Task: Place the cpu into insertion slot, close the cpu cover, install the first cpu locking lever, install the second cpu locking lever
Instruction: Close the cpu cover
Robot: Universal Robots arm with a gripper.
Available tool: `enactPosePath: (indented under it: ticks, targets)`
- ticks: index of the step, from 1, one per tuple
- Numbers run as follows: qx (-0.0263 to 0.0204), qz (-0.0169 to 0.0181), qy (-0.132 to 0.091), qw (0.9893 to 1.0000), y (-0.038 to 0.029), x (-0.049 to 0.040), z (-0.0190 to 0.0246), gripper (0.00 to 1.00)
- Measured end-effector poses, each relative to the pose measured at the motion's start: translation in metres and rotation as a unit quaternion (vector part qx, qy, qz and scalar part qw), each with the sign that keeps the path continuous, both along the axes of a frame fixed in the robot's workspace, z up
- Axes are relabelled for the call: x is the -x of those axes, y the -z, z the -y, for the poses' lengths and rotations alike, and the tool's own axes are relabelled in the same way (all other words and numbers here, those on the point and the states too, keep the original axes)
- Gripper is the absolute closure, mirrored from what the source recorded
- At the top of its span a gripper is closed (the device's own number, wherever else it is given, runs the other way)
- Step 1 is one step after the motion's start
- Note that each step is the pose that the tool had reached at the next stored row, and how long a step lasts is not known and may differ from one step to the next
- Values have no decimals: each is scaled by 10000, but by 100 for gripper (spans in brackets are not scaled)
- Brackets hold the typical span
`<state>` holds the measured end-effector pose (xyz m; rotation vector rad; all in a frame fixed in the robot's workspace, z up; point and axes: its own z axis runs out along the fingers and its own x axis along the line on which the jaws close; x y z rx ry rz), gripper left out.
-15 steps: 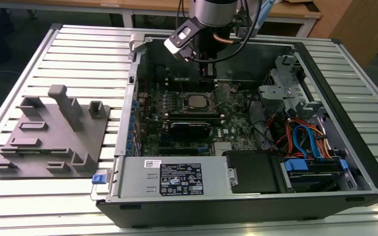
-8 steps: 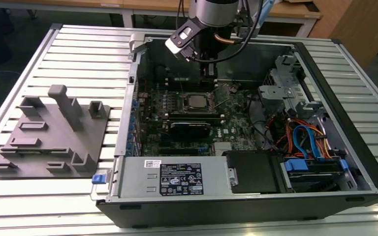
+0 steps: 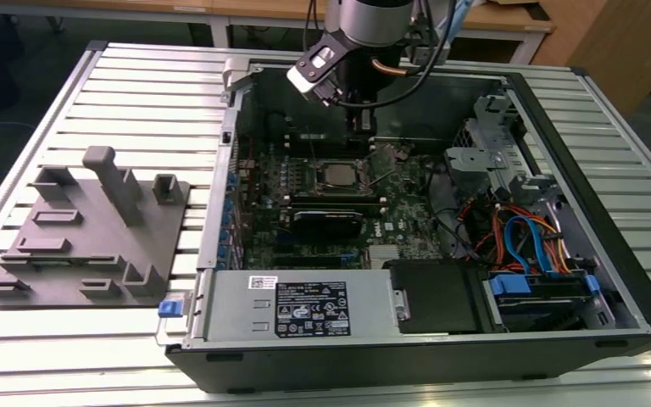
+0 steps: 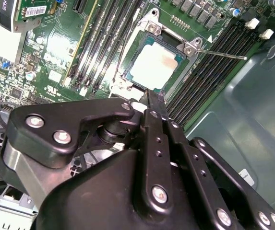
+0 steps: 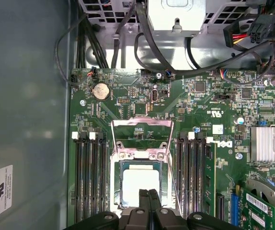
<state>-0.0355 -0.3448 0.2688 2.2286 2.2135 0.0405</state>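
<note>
The cpu (image 5: 139, 184) lies flat in the insertion slot (image 5: 116, 188), pale silver top up; it shows too in the second wrist view (image 4: 154, 64) and in the exterior view (image 3: 337, 174). The cpu cover (image 5: 141, 123) stands swung open behind the slot, with green board visible through its window. A thin metal locking lever (image 4: 223, 54) sticks out sideways from a corner of the slot. My gripper (image 5: 149, 194) is shut with nothing between its fingers, and its tip (image 4: 154, 95) hovers at the cpu's near edge. In the exterior view the gripper (image 3: 358, 127) hangs over the motherboard inside the open case.
Long black memory slots (image 5: 89, 177) flank the socket on both sides. A silver heatsink (image 5: 270, 143), cable bundles (image 5: 127, 43) and a drive cage (image 3: 495, 153) crowd the case. A power supply (image 3: 303, 307) sits at the front. A grey fixture plate (image 3: 88, 229) lies on the table at the exterior view's left.
</note>
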Motion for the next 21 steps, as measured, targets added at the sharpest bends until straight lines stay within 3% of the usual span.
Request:
enactPosePath:
  ticks: [21]
  targets:
    - [0,0,0,10000,0,-85,0,90]
